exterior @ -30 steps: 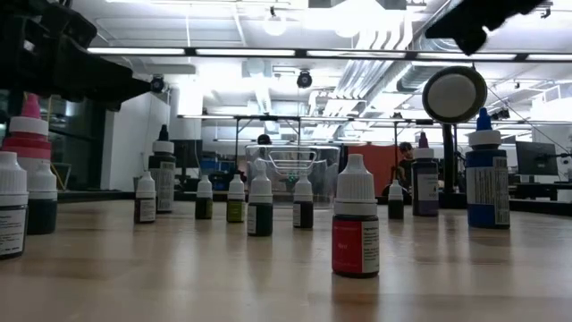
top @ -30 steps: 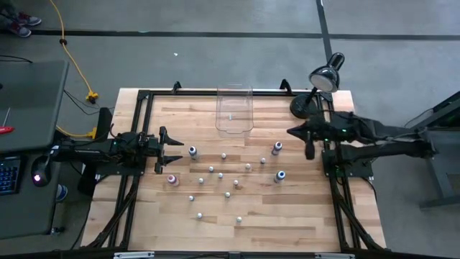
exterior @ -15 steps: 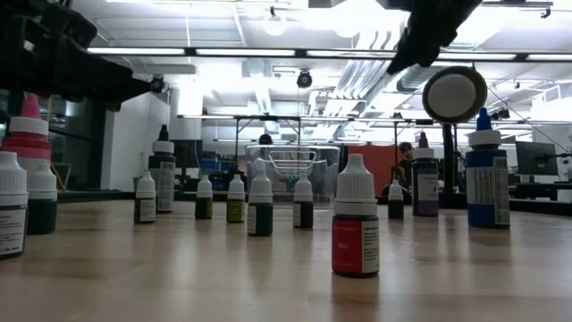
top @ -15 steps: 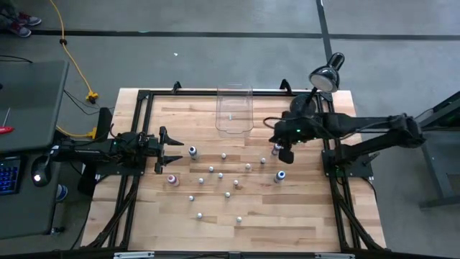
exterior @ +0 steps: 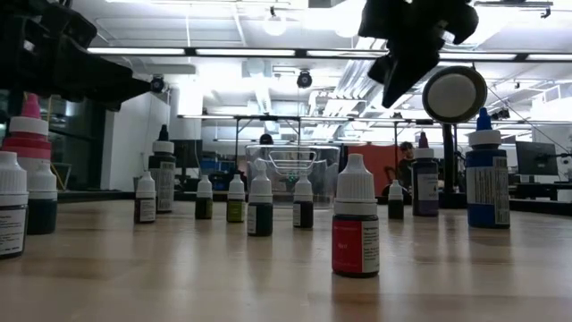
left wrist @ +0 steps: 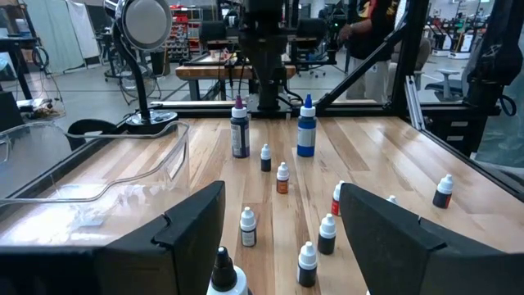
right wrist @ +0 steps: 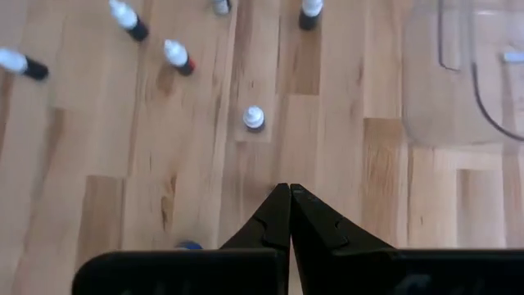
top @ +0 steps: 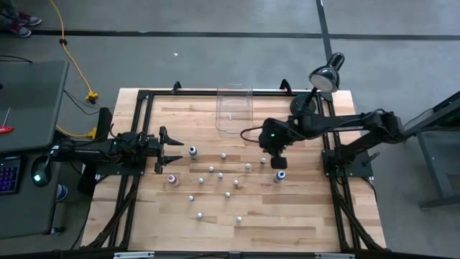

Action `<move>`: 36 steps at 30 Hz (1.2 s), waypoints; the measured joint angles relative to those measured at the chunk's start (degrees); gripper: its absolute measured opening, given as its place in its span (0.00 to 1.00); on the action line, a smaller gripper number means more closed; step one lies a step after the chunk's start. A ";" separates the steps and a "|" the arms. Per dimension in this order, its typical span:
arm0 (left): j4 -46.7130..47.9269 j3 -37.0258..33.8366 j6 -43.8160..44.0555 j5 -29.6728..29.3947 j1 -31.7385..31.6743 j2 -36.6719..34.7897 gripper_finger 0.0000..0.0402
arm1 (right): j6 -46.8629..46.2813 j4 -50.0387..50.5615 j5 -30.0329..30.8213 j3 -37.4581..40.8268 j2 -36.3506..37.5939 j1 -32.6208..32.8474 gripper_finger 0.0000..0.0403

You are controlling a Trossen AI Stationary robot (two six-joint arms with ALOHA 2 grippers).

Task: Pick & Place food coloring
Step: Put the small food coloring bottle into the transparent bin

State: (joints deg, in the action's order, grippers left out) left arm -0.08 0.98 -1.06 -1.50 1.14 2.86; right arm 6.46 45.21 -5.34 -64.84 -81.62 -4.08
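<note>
Food coloring bottles stand upright on their bases, scattered over the wooden table's middle (top: pixel 224 156). Among them are a blue one (top: pixel 280 175), a pink one (top: pixel 172 179) and a red-labelled one (exterior: pixel 356 228). My right gripper (top: pixel 279 160) hangs above the table near the blue bottle, pointing down, its fingers shut on nothing (right wrist: pixel 288 215). A white-capped bottle (right wrist: pixel 254 117) stands just ahead of it. My left gripper (top: pixel 178 150) waits open at the table's left side, level, with bottles ahead of its fingers (left wrist: pixel 282 246).
A clear plastic bin (top: pixel 234 109) sits at the table's far middle, also visible in the right wrist view (right wrist: pixel 467 90). A desk lamp (top: pixel 327 75) stands at the far right corner. A black frame rail (top: pixel 144 93) borders the table. Bare wood lies along the near edge.
My right arm has swung from the table's right edge toward the middle, over the bottles. It has come lower and tipped so its gripper points down. The bottles have stayed where they were.
</note>
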 joint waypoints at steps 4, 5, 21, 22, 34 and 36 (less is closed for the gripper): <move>0.00 0.00 0.00 0.00 0.01 -0.01 0.59 | 4.93 5.54 0.54 -4.46 -4.71 0.00 0.00; 0.00 0.00 0.00 0.01 0.01 0.02 0.59 | 6.05 6.62 1.12 -5.44 -5.77 0.00 0.00; 0.00 0.00 0.01 0.00 -0.01 -0.01 0.59 | -1.42 7.09 2.21 -2.37 -10.91 0.76 0.35; 0.00 -0.01 0.01 -0.01 -0.02 -0.01 0.59 | -2.09 5.80 1.52 -1.84 -10.91 0.75 0.37; 0.00 0.00 0.00 0.01 0.01 0.00 0.59 | -4.79 -4.15 -1.44 5.14 -10.91 0.76 0.44; 0.00 0.02 0.00 -0.02 -0.02 0.02 0.59 | -4.79 -5.67 -1.43 6.43 -10.91 0.78 0.44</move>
State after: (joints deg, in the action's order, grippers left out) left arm -0.08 0.99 -1.06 -1.52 1.13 2.87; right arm 1.67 39.54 -6.77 -58.41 -92.53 -3.30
